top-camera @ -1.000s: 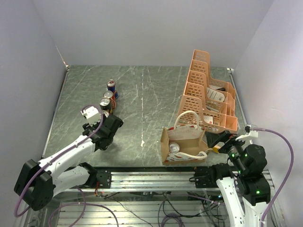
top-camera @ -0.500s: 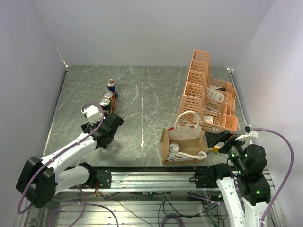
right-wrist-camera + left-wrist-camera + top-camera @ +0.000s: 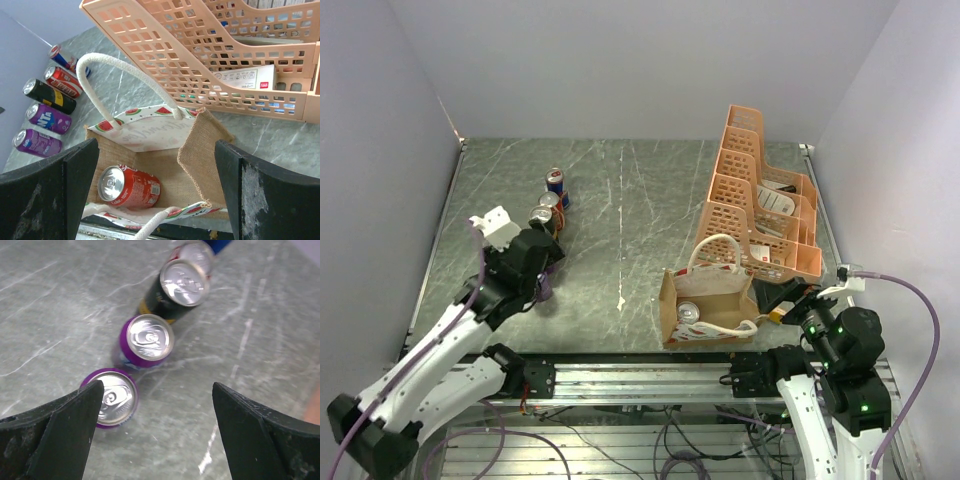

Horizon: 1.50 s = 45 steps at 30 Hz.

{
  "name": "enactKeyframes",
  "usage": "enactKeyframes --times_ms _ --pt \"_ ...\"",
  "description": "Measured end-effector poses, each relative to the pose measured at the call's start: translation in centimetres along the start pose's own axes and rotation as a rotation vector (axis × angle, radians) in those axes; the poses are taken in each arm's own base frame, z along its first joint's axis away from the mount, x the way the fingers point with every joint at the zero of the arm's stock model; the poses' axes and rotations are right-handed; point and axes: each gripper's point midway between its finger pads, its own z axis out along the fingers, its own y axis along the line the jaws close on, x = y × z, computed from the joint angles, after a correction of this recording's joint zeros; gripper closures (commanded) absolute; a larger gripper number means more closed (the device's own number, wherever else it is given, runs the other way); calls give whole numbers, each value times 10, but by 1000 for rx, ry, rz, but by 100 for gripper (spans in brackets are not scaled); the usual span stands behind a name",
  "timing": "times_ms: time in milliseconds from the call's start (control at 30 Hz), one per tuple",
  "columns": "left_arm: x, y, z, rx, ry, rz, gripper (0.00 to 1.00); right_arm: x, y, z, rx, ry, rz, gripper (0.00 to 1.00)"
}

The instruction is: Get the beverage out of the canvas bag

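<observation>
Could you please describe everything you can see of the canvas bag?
The canvas bag is a small boxy tote: tan burlap-looking walls, whitish panels with red watermelon prints, two white rope handles. It stands upright and open near the front edge of the table, close before the orange rack. A red can stands upright on the bag's floor.

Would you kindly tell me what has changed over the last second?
The left arm lifted and swung slightly left; the left gripper hangs open and empty over the row of cans. The left gripper opened wider, letting go of a purple can. The right gripper, the canvas bag and the red can standing inside it stayed put.
</observation>
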Motion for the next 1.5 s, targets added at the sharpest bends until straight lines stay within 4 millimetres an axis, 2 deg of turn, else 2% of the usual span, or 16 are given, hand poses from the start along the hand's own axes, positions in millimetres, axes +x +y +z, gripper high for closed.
enactKeyframes --times_ms 100,233,333,400,533,633,767,867,1000,1133,1233,1400,1500 --pt "-15 -13 -22 143 -6 -19 0 0 1 0 -6 2 -2 0" --pt "-26 -32 -41 282 3 -14 0 1 4 0 -24 6 -8 0" --pt "-28 -64 -54 426 49 24 0 3 9 2 -52 29 -21 0" --pt "-20 -84 -59 510 102 63 0 8 14 3 -84 65 -33 5" --pt "8 -125 -62 660 242 139 5 18 33 5 -193 149 -60 20" --pt "36 -146 -65 740 335 184 5 27 48 0 -292 211 -68 28" --pt "68 -180 -101 905 402 250 5 35 66 -14 -402 284 -78 38" --pt "95 -203 -128 1010 444 312 5 42 69 -24 -430 335 -81 44" --pt "128 -227 -151 1099 482 377 7 63 61 -33 -409 416 -57 47" --pt "158 -246 -165 1136 511 457 9 86 49 -38 -365 485 -13 61" --pt "178 -260 -176 1159 511 524 11 109 35 -39 -296 571 36 64" --pt "204 -276 -186 1166 488 624 15 129 21 -46 -229 639 72 68" --pt "222 -277 -185 1142 474 690 16 136 17 -49 -215 652 84 72"
